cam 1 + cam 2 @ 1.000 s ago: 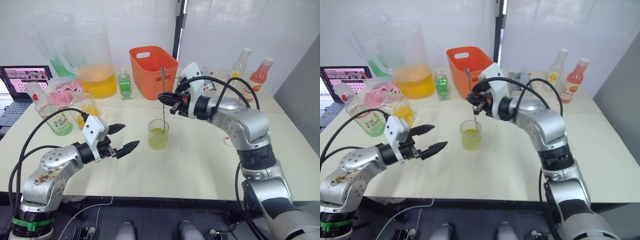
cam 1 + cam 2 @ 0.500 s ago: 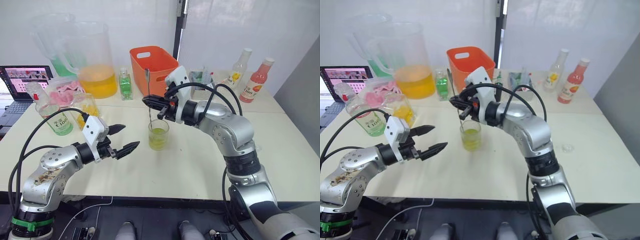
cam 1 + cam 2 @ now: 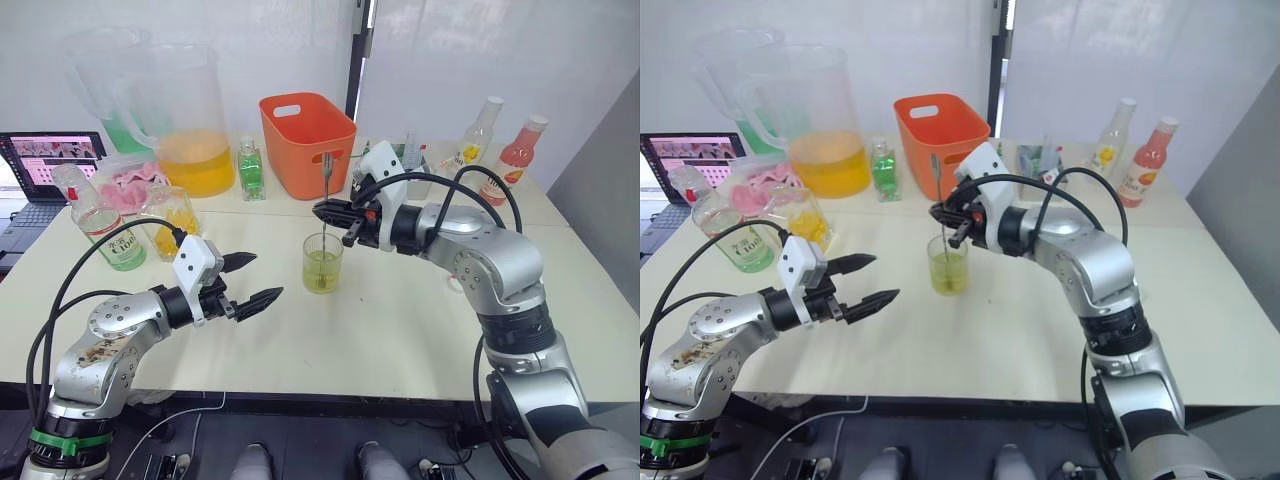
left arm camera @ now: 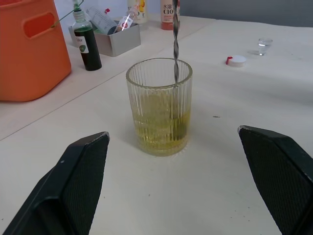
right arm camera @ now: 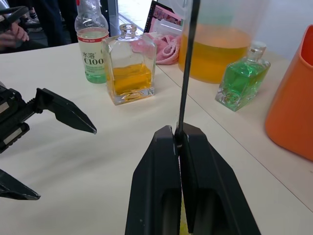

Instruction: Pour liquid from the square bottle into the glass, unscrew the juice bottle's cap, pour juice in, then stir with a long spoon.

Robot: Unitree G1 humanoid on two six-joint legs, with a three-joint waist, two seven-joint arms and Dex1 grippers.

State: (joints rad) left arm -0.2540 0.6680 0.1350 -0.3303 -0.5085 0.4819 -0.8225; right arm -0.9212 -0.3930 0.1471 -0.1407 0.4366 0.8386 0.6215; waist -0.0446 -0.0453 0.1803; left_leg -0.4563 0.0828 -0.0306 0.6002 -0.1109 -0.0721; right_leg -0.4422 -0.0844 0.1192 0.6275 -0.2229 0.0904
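The wide pale counter (image 3: 400,330) carries a small clear ribbed glass (image 3: 322,263) of yellow-green liquid, the landmark. Just above the glass, the right end effector (image 3: 329,212) pinches the thin silver long spoon (image 3: 325,205), which stands in the glass. The left end effector (image 3: 257,280), fingers spread, hovers near the glass's left.

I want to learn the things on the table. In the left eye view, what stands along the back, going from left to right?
Laptop → big pitcher of orange liquid → small green bottle → orange basket → yellow-flower-label bottle → pink bottle.
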